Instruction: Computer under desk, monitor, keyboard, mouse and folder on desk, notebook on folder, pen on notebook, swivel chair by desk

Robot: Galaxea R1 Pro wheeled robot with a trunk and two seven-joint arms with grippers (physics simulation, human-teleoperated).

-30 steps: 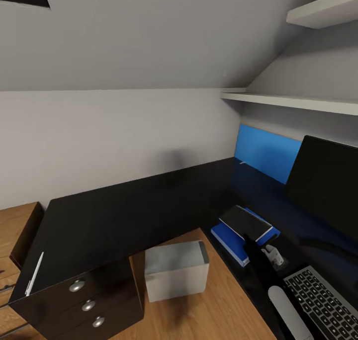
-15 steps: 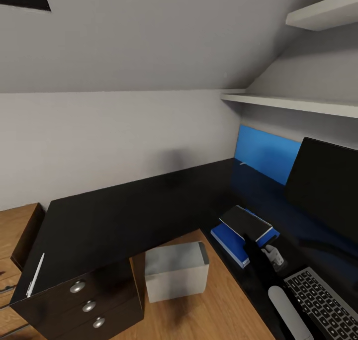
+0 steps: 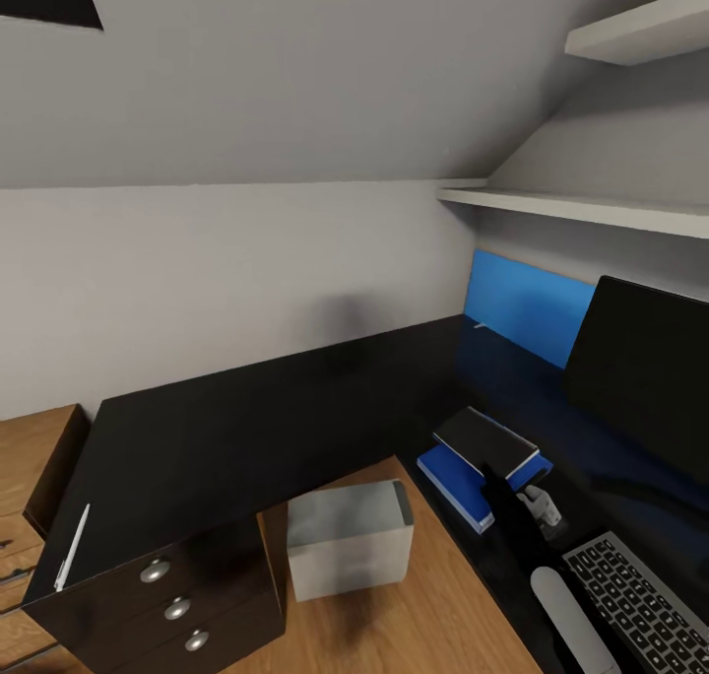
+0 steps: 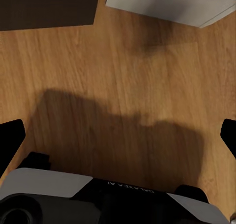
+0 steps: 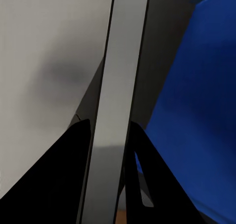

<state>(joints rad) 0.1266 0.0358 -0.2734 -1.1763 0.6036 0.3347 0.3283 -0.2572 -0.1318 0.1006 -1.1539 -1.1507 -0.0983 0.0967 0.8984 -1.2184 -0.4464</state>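
Head view tilted slightly up; notebook point(image 3: 487, 440) shifted slightly on folder point(image 3: 463, 485).

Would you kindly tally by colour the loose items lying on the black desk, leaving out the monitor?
Blue: 1, the flat blue folder
Dark grey-black: 1, the thin notebook
White: 1, the thin stick-like pen
Silver-grey with black keys: 1, the slim keyboard
Total: 4
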